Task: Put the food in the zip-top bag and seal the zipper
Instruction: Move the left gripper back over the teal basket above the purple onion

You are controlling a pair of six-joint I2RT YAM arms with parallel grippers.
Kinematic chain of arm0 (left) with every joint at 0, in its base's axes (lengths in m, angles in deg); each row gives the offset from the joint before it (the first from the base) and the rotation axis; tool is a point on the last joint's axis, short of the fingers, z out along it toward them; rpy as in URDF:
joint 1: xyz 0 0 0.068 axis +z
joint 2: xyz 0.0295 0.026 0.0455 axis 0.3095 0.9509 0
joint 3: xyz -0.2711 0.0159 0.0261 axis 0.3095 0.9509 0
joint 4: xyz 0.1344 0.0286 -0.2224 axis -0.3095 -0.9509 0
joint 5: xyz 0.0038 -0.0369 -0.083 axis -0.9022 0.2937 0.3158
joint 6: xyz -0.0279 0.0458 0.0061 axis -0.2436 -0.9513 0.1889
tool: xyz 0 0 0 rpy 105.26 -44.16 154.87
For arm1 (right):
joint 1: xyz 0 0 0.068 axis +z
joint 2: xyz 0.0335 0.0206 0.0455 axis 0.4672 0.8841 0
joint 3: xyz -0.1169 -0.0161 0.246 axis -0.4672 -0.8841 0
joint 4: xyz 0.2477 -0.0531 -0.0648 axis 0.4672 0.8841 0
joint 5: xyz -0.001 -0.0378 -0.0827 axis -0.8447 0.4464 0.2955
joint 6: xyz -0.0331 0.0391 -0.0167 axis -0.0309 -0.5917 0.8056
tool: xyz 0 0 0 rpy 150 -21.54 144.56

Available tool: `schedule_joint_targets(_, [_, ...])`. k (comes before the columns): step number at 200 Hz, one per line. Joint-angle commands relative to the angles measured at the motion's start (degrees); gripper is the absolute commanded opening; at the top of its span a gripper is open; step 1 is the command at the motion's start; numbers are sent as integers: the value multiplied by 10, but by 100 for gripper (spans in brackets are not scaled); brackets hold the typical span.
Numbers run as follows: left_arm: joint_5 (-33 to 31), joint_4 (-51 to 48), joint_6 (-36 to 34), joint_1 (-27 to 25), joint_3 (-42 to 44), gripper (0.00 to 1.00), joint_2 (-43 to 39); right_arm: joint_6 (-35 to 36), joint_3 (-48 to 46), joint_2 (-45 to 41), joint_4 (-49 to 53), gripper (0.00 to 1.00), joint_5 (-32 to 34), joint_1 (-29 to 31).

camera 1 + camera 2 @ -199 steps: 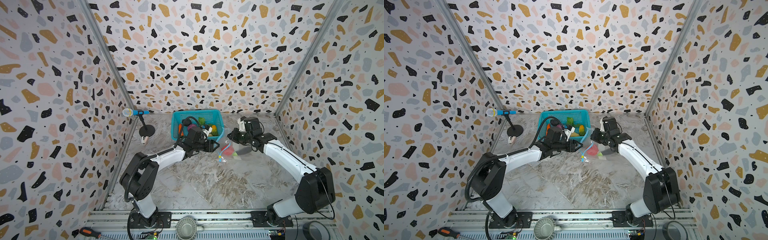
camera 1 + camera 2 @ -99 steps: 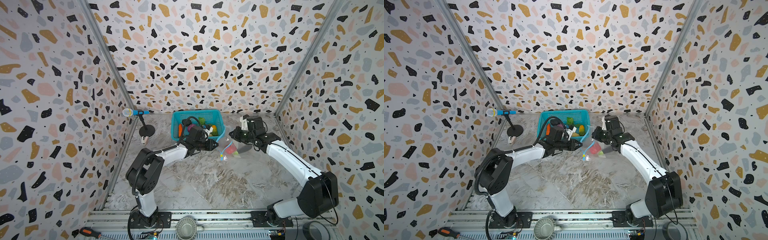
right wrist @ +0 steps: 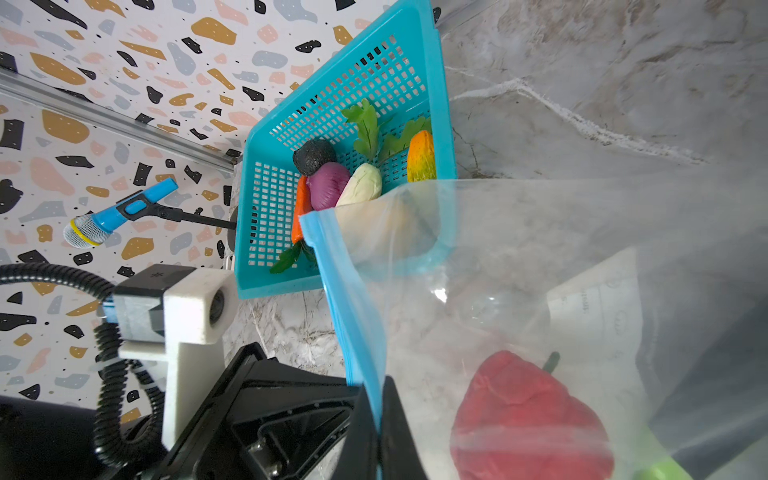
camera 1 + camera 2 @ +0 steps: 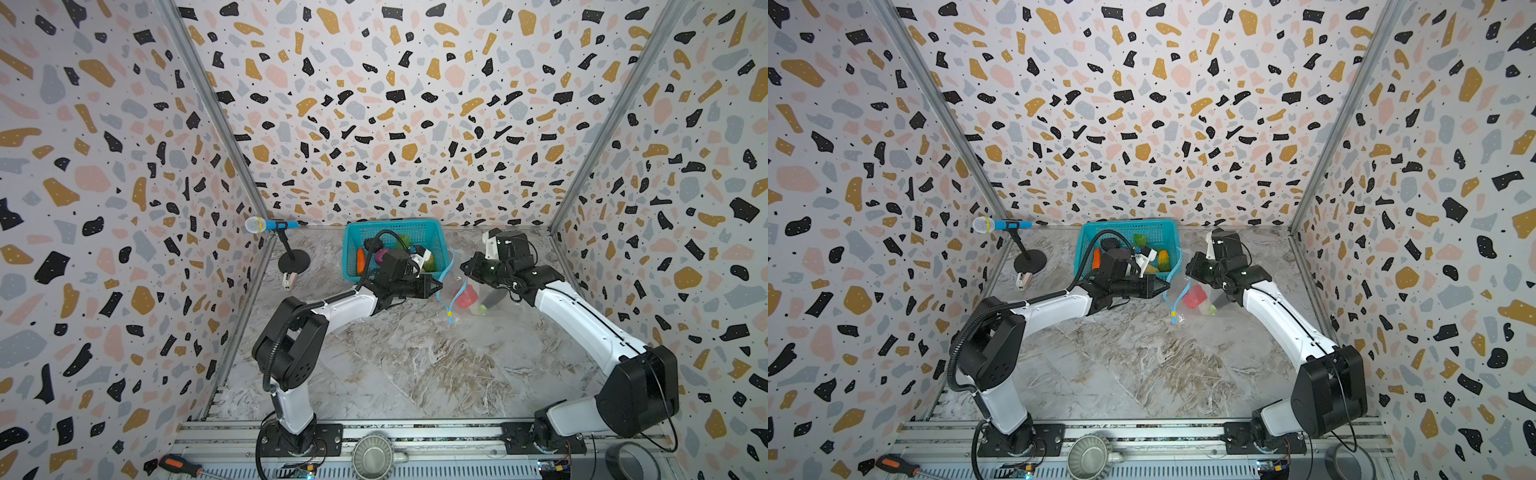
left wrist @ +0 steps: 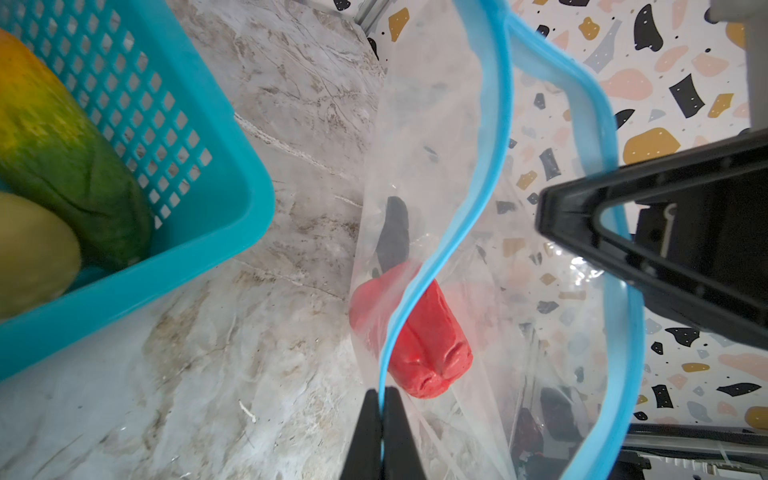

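Left hand (image 5: 380, 399) pinches the blue zipper (image 5: 484, 166); red pepper (image 5: 428, 349) inside the clear bag (image 5: 415, 124), perhaps eggplant (image 5: 392, 232) behind.

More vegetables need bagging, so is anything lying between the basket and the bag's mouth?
Nothing visible lies between the basket and the bag; they sit side by side. The left gripper and right gripper are both shut on its blue strip.

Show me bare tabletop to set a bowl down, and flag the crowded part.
Widest bare patch: the marble table in front, between left arm, right arm and the front rail. A narrower strip lies between the microphone stand and the basket. Crowded: around the zip-top bag, where left gripper and right gripper pinch its zipper beside the basket.
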Motion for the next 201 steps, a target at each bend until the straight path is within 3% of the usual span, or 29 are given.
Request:
schedule_joint_targets(1, [6, 19, 6, -9, -30, 0, -26, 13, 17, -36, 15, 0, 8, -9])
schedule_joint_targets(76, [-15, -20, 17, -45, -80, 0, -52, 27, 17, -68, 32, 0, 17, -38])
schedule_joint_targets(145, [-38, -44, -3, -47, -68, 0, -49, 23, -7, -66, 18, 0, 5, -48])
schedule_joint_targets(181, [-72, -91, -42, -28, -85, 29, -47, 21, -19, -60, 9, 0, -1, -47])
schedule_joint_targets(201, [-132, -155, -73, -6, -116, 44, -44, 18, -23, -58, 4, 0, -3, -46])
